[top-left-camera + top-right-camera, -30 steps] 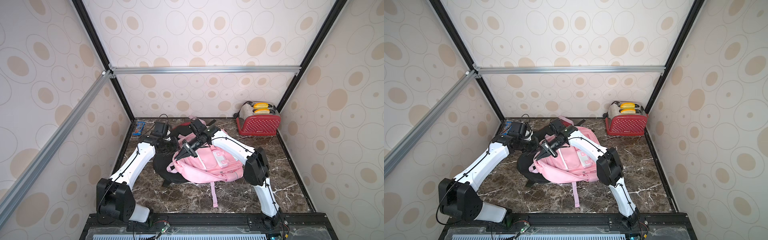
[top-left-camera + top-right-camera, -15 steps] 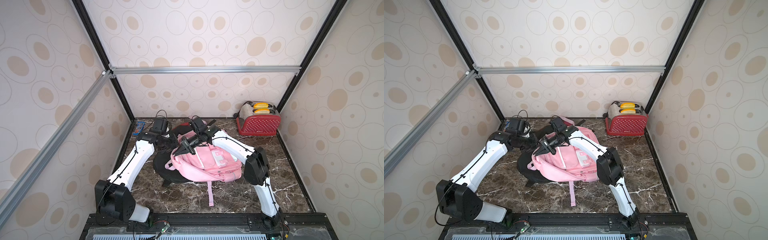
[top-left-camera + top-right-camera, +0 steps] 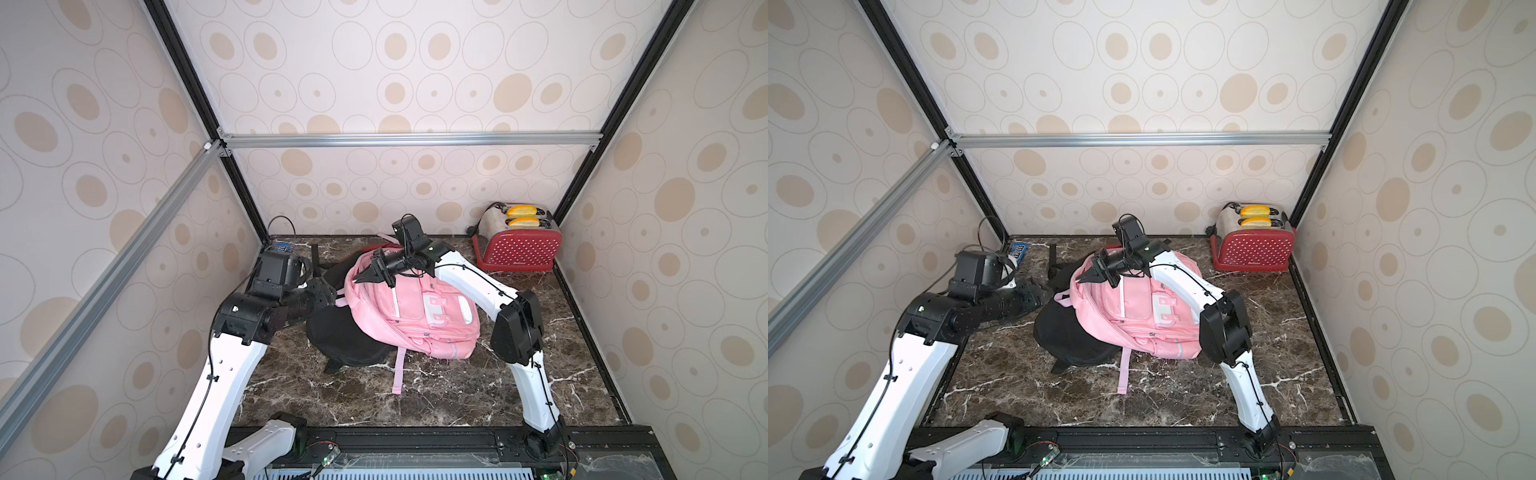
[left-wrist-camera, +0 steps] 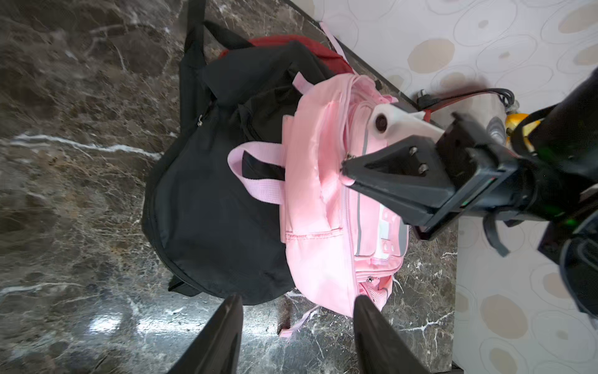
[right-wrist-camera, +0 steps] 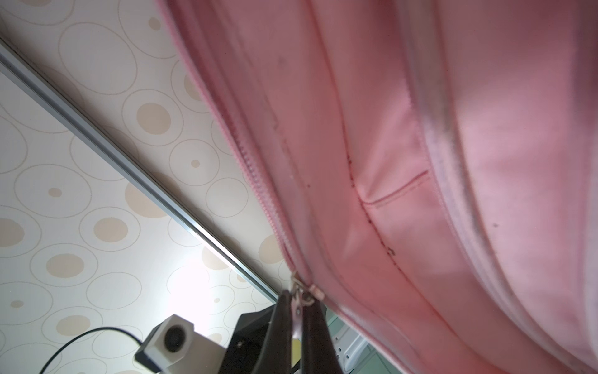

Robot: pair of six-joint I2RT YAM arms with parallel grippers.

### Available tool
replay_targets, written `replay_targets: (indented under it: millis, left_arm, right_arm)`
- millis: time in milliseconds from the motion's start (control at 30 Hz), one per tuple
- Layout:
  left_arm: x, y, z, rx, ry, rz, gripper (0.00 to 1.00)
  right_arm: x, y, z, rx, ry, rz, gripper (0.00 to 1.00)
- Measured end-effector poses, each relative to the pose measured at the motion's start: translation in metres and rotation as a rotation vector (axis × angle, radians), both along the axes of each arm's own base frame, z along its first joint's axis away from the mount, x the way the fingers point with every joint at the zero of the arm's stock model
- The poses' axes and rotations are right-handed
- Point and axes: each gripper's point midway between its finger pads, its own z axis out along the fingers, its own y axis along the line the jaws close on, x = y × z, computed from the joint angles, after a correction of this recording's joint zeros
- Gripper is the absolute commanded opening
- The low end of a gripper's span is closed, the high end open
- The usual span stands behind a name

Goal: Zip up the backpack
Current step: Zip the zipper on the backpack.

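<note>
The pink backpack (image 3: 415, 311) lies partly atop the black bag (image 3: 345, 340); right pincer (image 3: 358, 281) clamped on the zipper pull (image 5: 296, 311); left pincer (image 4: 297, 301) beside the black bag, parted, empty; risk: with the fabric unbraced, pulling may drag the backpack or slip off the pull.
</note>
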Motion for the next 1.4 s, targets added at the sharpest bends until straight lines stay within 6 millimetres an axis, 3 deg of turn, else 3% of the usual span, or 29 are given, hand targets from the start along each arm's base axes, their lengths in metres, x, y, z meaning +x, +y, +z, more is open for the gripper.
replay_targets:
  millis: [67,167,400,667,933,1267,1400]
  left_arm:
    - [0.0,-0.007,-0.021,-0.031,0.032,-0.015,0.64]
    - [0.003,-0.015,-0.035,-0.068,0.047,-0.033,0.72]
    - [0.02,-0.028,-0.02,-0.129,-0.065,-0.076,0.77]
    - [0.024,-0.037,-0.061,-0.161,-0.057,-0.1,0.8]
    - [0.047,-0.053,-0.053,-0.245,-0.144,-0.102,0.83]
    - [0.064,-0.065,-0.075,-0.339,-0.172,-0.091,0.83]
    - [0.071,-0.071,-0.082,-0.394,-0.185,-0.088,0.75]
  right_arm:
    - [0.001,0.0,0.0,-0.002,0.009,-0.004,0.0]
    - [0.002,-0.001,0.001,-0.005,0.029,-0.014,0.0]
    - [0.009,0.004,0.014,0.037,0.072,-0.045,0.0]
    - [0.013,0.01,0.029,0.08,0.111,-0.067,0.0]
    - [0.012,0.011,0.028,0.091,0.141,-0.064,0.0]
    - [0.014,0.013,0.032,0.101,0.162,-0.074,0.0]
    - [0.016,0.013,0.029,0.105,0.157,-0.08,0.0]
